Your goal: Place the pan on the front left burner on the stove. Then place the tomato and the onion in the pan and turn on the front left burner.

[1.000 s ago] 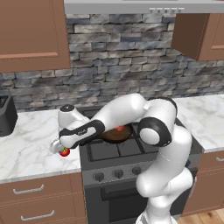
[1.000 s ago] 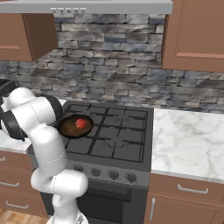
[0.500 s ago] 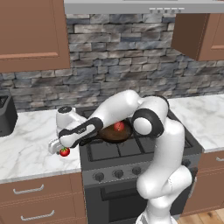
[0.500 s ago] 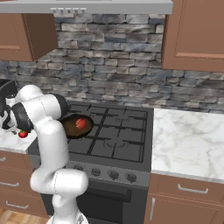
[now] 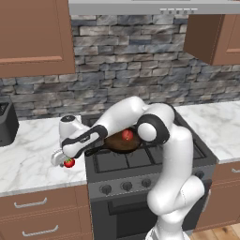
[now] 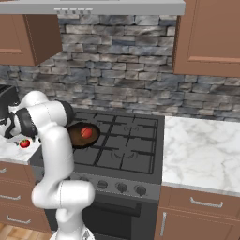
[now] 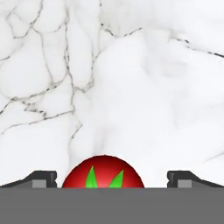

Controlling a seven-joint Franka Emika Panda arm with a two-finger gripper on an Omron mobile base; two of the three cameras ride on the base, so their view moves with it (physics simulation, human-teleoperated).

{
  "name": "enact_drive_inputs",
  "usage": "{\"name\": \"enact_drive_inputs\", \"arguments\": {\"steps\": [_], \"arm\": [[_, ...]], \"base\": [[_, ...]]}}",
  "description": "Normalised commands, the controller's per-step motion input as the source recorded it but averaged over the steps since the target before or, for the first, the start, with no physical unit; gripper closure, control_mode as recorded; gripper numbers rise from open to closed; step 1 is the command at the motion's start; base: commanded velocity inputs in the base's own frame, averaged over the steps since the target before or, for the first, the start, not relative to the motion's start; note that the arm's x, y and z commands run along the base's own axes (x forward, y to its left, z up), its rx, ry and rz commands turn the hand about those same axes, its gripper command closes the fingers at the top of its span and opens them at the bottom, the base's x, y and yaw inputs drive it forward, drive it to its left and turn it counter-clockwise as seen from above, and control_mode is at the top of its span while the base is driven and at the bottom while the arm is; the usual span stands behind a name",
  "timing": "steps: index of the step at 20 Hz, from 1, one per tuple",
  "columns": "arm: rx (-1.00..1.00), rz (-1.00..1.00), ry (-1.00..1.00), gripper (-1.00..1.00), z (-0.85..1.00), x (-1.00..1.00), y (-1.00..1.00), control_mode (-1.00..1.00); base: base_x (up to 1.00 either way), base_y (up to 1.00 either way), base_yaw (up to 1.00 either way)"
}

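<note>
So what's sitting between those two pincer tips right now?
The tomato, on the marble counter, with gaps either side; the hand view shows it.

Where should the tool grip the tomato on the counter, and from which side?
Across its widest middle, coming straight down from above. The tomato is a small round ball sitting stem-up on the counter, with nothing beside it. The tool is open, one fingertip on either side with space to spare, so lowering and closing should probably hold it.
</note>
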Motion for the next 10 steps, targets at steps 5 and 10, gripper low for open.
{"name": "enact_drive_inputs", "arguments": {"steps": [5, 10], "arm": [[0.00, 0.00, 0.04, 1.00, -0.20, 0.00, 0.04, -1.00], [0.00, 0.00, 0.01, 1.00, -0.03, 0.00, 0.00, -1.00]], "base": [[0.00, 0.00, 0.00], [0.00, 0.00, 0.00]]}}
